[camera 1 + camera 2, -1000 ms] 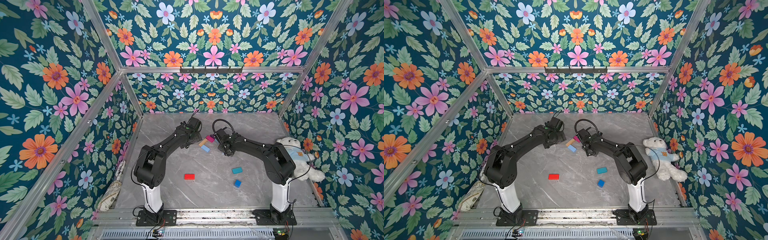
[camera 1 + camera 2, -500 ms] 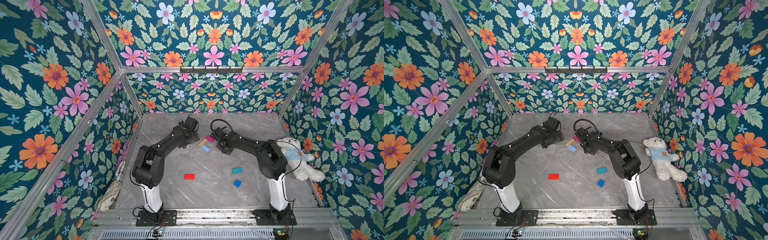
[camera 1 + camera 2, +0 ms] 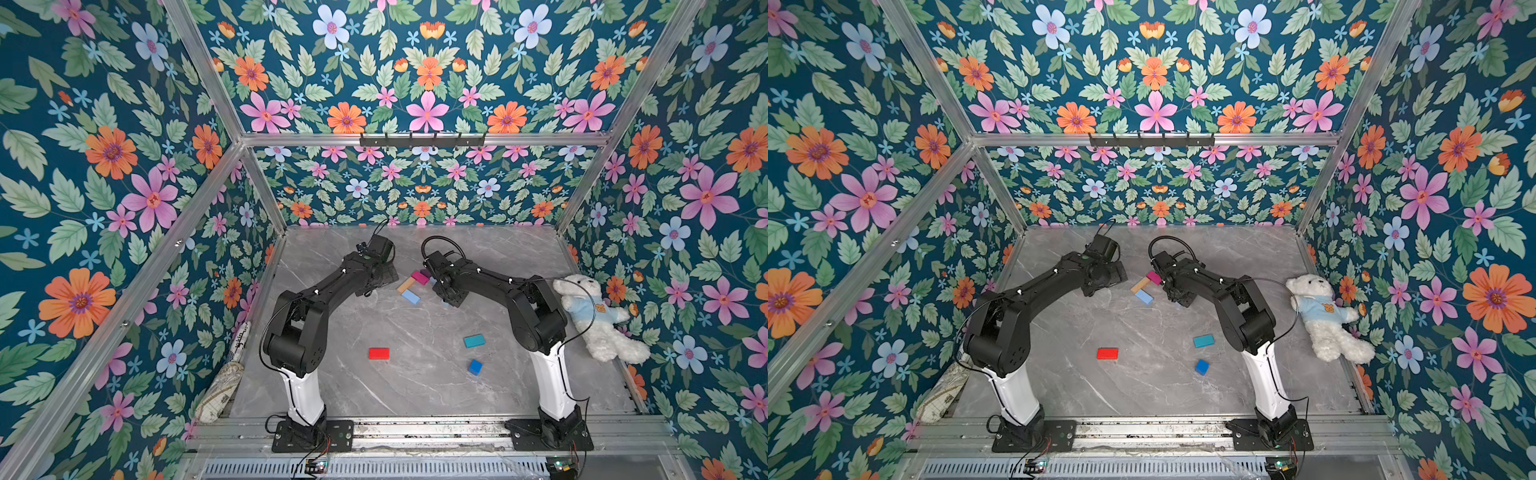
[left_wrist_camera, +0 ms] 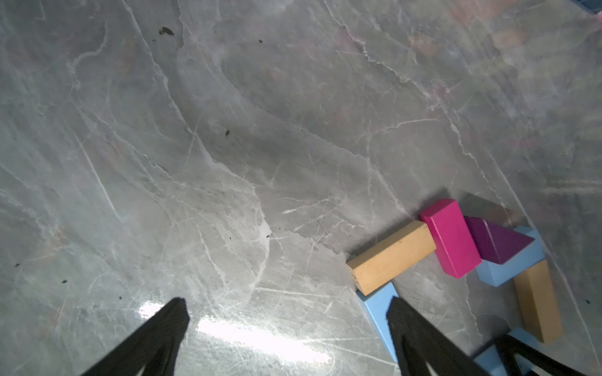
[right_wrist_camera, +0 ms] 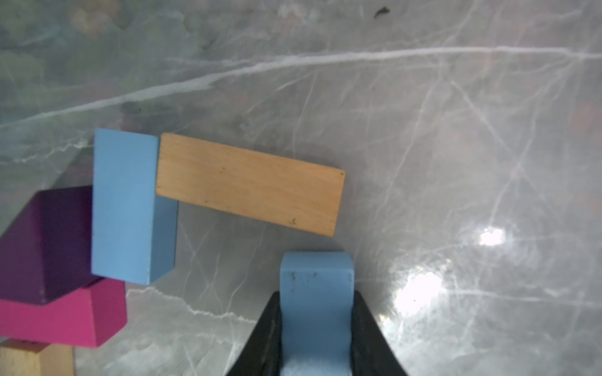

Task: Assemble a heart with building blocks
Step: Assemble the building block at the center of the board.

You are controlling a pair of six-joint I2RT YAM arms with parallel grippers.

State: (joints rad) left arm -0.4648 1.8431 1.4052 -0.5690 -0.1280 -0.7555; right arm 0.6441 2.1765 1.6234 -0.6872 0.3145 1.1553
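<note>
One table point(image 3: 415, 399) holds a bear point(image 3: 594, 316), well apart from the half-built heart point(image 3: 419, 277). The left gripper point(image 4: 286, 304) gapes wide just beside the heart; the right gripper point(image 5: 316, 296) pinches a light blue block point(image 5: 316, 273) near it. Well apart from it lie the red block point(image 3: 379, 353), teal block point(image 3: 474, 340), blue block point(image 3: 475, 367).

place: robot lab cell | signs: aluminium frame point(image 3: 540, 139), floral walls point(image 3: 124, 174), left arm point(image 3: 328, 286), right arm point(image 3: 494, 282) on rail point(image 3: 428, 430)
</note>
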